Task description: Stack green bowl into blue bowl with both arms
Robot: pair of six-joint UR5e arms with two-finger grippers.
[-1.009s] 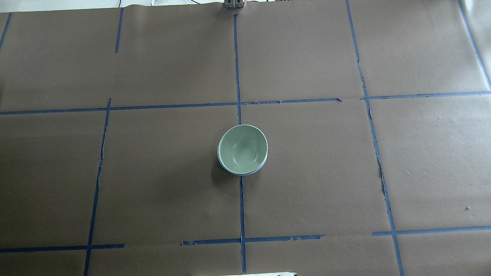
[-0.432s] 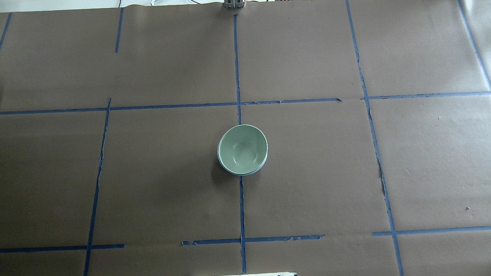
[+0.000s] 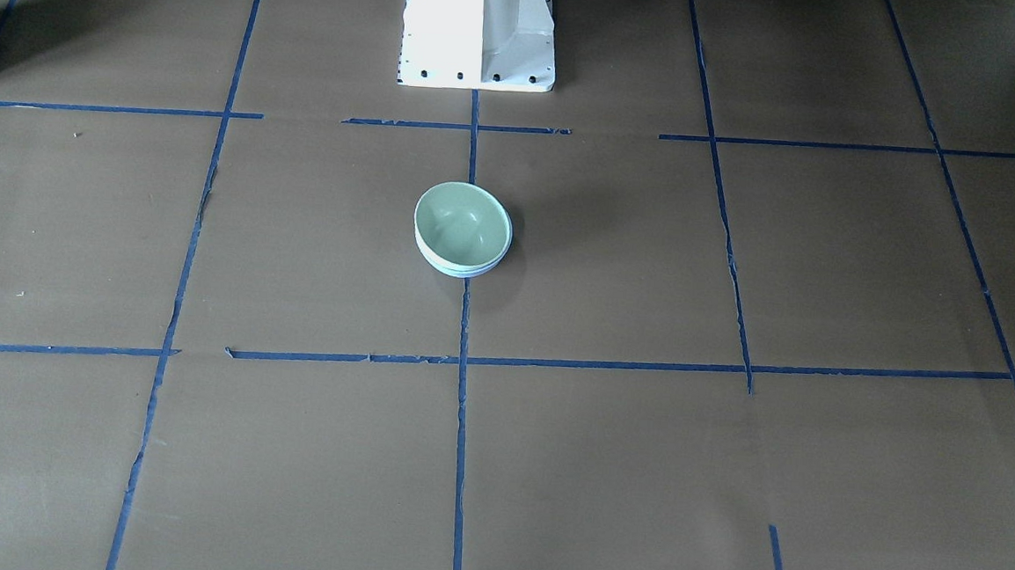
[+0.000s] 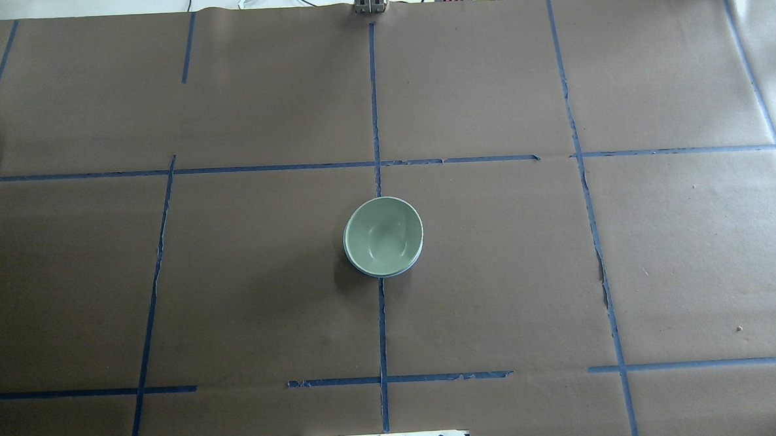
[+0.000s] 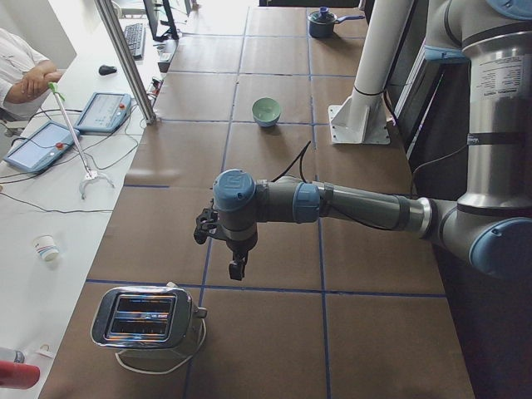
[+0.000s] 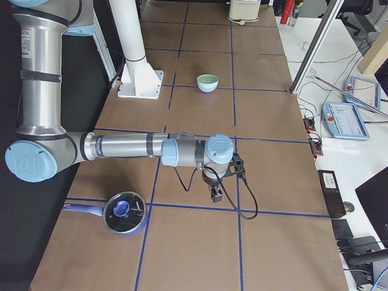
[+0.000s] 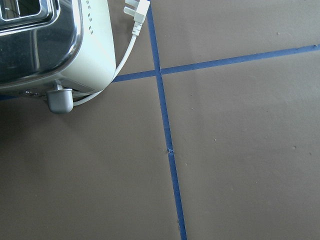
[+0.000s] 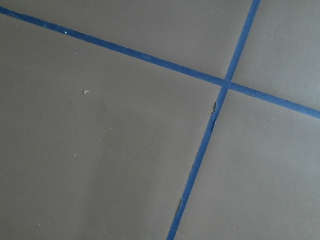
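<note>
The left end effector (image 5: 238, 271) hangs pointing down over bare tabletop (image 4: 560, 269). It shows only in a side view, so I cannot tell whether its fingers are apart or together. Nothing appears to be between them. The toaster (image 5: 145, 320) sits just beside and below it, and the left wrist camera looks down on the toaster's corner and plug. The right end effector (image 6: 216, 195) hangs the same way at the opposite end, and its finger state is equally unreadable. A lidded saucepan (image 6: 124, 213) stands near it, on the robot's side.

Far from both end effectors, at the middle of the tabletop between them, the green bowl (image 4: 383, 234) sits nested inside the blue bowl (image 3: 462, 272). Only a thin blue rim shows beneath it. The pair rests upright and level across a tape line.

The stacking looks complete. Both arms stand well apart from the bowls, most likely so that neither can nudge the stack and so that it stays in plain view.
</note>
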